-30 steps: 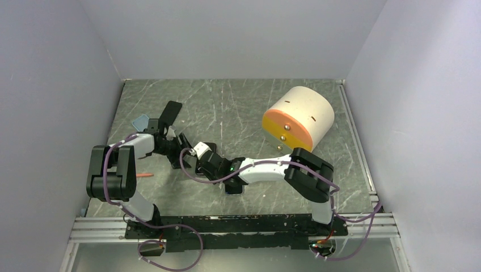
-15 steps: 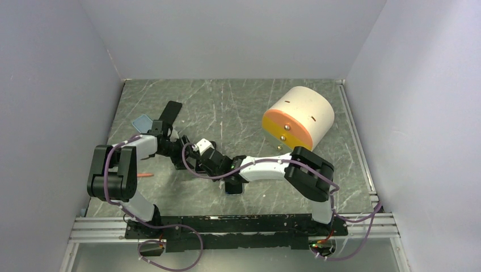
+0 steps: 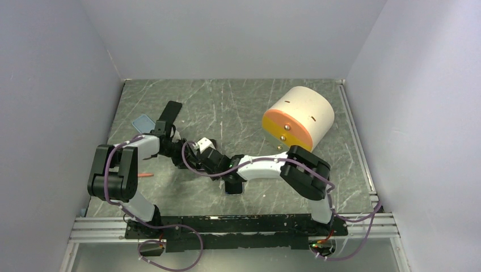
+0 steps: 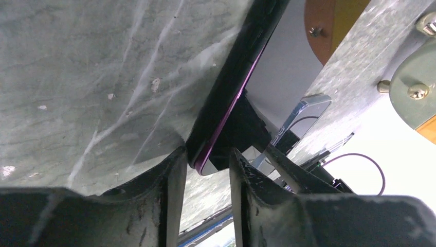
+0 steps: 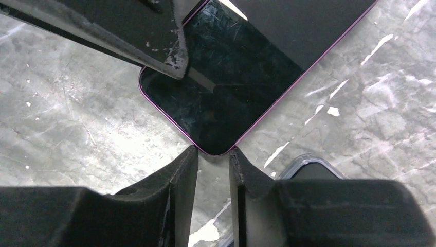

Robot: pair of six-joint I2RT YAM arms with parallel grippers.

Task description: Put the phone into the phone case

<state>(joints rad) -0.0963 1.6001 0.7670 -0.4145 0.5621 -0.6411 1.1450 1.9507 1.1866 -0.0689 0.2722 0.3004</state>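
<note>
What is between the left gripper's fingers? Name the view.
A corner of the phone, seen edge-on, sits between the fingers of the left gripper; the left wrist view shows it.

From my right wrist, the phone [image 5: 226, 98] ran off the top edge, and my own finger [image 5: 257, 185] covered part of the case [image 5: 308, 164]. From above, my right arm [image 3: 261, 167] and left arm [image 3: 144, 144] hid the phone. I couldn't tell whether my left gripper [image 4: 205, 154] or right gripper [image 5: 213, 154] truly pinched it.
</note>
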